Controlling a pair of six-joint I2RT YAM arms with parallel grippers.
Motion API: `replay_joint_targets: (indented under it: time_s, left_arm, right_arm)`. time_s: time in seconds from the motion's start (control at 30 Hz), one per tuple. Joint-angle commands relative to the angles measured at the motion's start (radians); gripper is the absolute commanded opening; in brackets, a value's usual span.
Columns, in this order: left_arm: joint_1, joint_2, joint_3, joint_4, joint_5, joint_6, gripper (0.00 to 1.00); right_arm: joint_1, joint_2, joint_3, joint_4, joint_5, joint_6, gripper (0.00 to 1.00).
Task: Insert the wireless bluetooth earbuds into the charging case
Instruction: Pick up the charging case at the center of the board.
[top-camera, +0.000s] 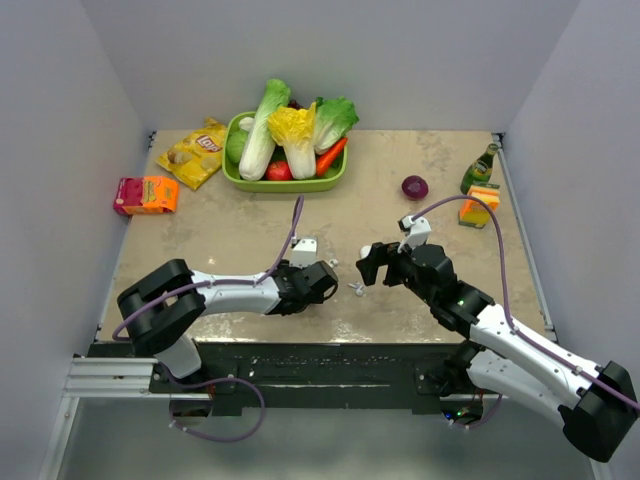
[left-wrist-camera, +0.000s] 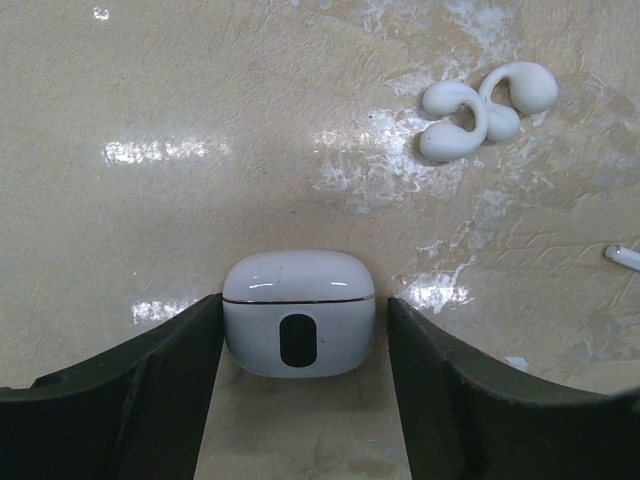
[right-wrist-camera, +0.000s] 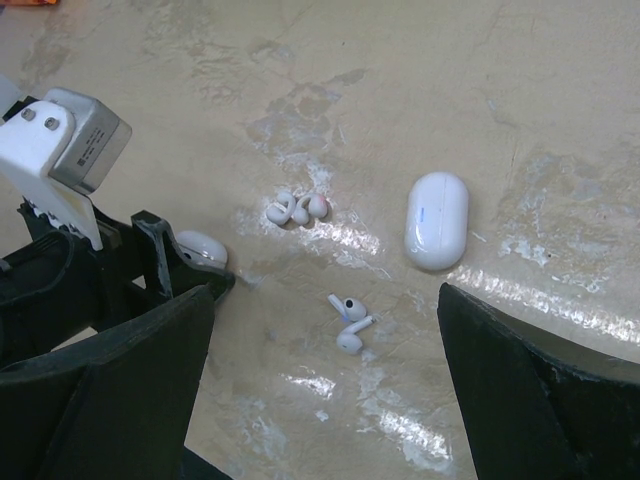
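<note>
The left gripper (left-wrist-camera: 305, 335) is seen closest in its own wrist view, its two dark fingers set on either side of the charging case (left-wrist-camera: 298, 290). The jaws are parted and the case is straddled rather than clamped: one finger is pressed close against its side, while a narrow gap is visible at the other. The case is shown resting on the mottled beige table (top-camera: 200, 240) with its lid closed and a dark oval on its front.

Just beyond it, a pair of clip-shaped earpieces (left-wrist-camera: 445, 100) is seen lying together on the table.

The right gripper (right-wrist-camera: 325, 298) is held above the surface with its jaws spread wide and nothing between them. The two earbuds (right-wrist-camera: 349, 322), small, white and short-stemmed, are pictured lying side by side on the table between those fingers, apart from the charging case and outside it. A second white case (right-wrist-camera: 436, 220), pill-shaped and closed, is seen near them, beside the right-hand finger.

At the far edge of the table, a green tray (top-camera: 232, 172) heaped with vegetables is flanked by a crisp packet (top-camera: 195, 152), a red onion (top-camera: 414, 187) and a green bottle (top-camera: 481, 166).
</note>
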Motion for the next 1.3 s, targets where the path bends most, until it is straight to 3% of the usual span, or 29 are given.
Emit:
replay_joint_targets:
  time_s: [0.0,0.07,0.13,0.17,0.2,0.3,0.53,0.63,0.73,0.77,0.83,0.87,0.97,1.03,1.1,1.2,1.27]
  left_arm:
    - [-0.016,0.033,-0.045,-0.103,0.089,-0.034,0.70]
    - [-0.019,0.033,-0.047,-0.103,0.090,-0.036,0.67]
    - [-0.020,0.030,-0.053,-0.100,0.090,-0.034,0.54]
    - [-0.020,0.027,-0.056,-0.095,0.090,-0.034,0.46]
    - [-0.020,0.024,-0.061,-0.083,0.090,-0.034,0.24]
    - [-0.020,-0.003,-0.076,-0.046,0.063,-0.017,0.00]
    - [-0.019,-0.261,-0.179,0.197,-0.060,0.169,0.00]
    - [-0.020,-0.416,-0.270,0.459,-0.031,0.355,0.00]
    - [-0.020,-0.537,-0.359,0.713,0.049,0.533,0.00]
    - [-0.020,-0.571,-0.389,0.864,0.122,0.591,0.00]
    - [-0.020,-0.597,-0.497,1.039,0.231,0.762,0.00]
    - [-0.019,-0.614,-0.540,1.222,0.318,0.817,0.00]
    - [-0.020,-0.609,-0.670,1.525,0.377,0.886,0.00]
    - [-0.020,-0.590,-0.690,1.589,0.398,0.895,0.00]
    - [-0.020,-0.570,-0.685,1.614,0.461,0.935,0.00]
    - [-0.020,-0.542,-0.720,1.753,0.541,0.968,0.00]
    - [-0.020,-0.519,-0.759,1.852,0.564,0.995,0.00]
  right_arm:
    - [0.000,-0.011,-0.002,0.039,0.011,0.007,0.96]
    - [0.002,-0.014,-0.001,0.039,0.013,0.006,0.96]
    - [0.002,-0.019,0.001,0.034,0.013,0.006,0.96]
    - [0.000,-0.020,0.002,0.034,0.013,0.007,0.96]
    - [0.000,-0.020,0.004,0.031,0.010,0.006,0.96]
    - [0.002,-0.026,0.016,0.019,0.003,0.007,0.96]
    - [0.000,-0.019,0.114,-0.036,-0.013,-0.007,0.96]
    - [0.000,0.006,0.174,-0.055,-0.049,-0.019,0.96]
    - [0.002,0.050,0.247,-0.078,-0.136,-0.037,0.95]
    - [0.000,0.059,0.266,-0.086,-0.153,-0.042,0.95]
    - [0.003,0.081,0.329,-0.138,-0.136,-0.045,0.95]
    - [0.005,0.099,0.349,-0.162,-0.110,-0.045,0.94]
    - [0.034,0.165,0.441,-0.298,0.096,-0.076,0.92]
    - [0.066,0.194,0.497,-0.388,0.271,-0.102,0.93]
    - [0.077,0.191,0.505,-0.391,0.347,-0.102,0.95]
    - [0.078,0.074,0.418,-0.243,0.275,-0.100,0.98]
    - [0.075,0.023,0.363,-0.153,0.065,-0.109,0.98]
